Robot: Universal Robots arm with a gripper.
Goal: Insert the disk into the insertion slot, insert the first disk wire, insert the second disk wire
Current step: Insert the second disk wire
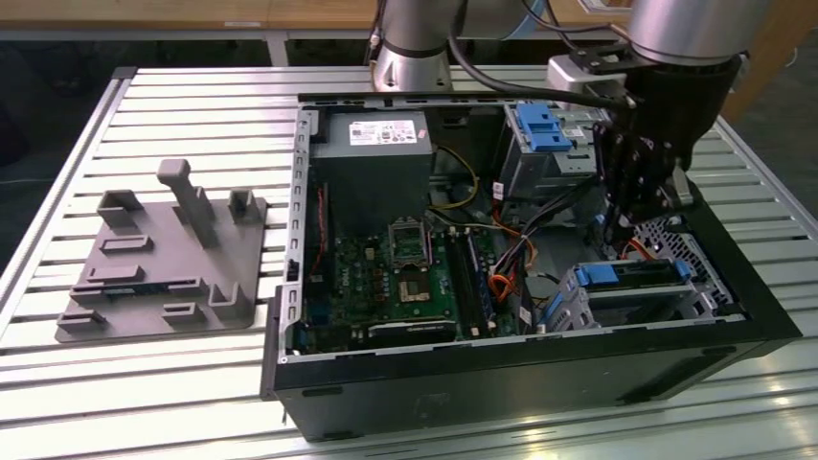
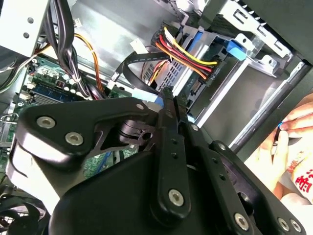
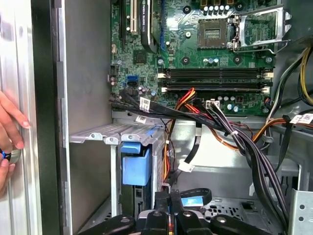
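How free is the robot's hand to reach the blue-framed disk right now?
Probably yes. In the exterior view the hand hangs inside the open case, close over the disk sitting in its metal cage. Loose cables run alongside, but none seems to cross between them.

A work table (image 1: 167, 383) of pale metal slats fills most of the floor space here, its ribs catching bright glare along the near edge. Behind it, along the far side, runs a wooden desktop (image 1: 192, 11) in a warm light brown, with a white leg (image 1: 276, 46) under it and dark shadow beneath. A strip of brown wood (image 1: 780, 57) shows at the exterior view's right.
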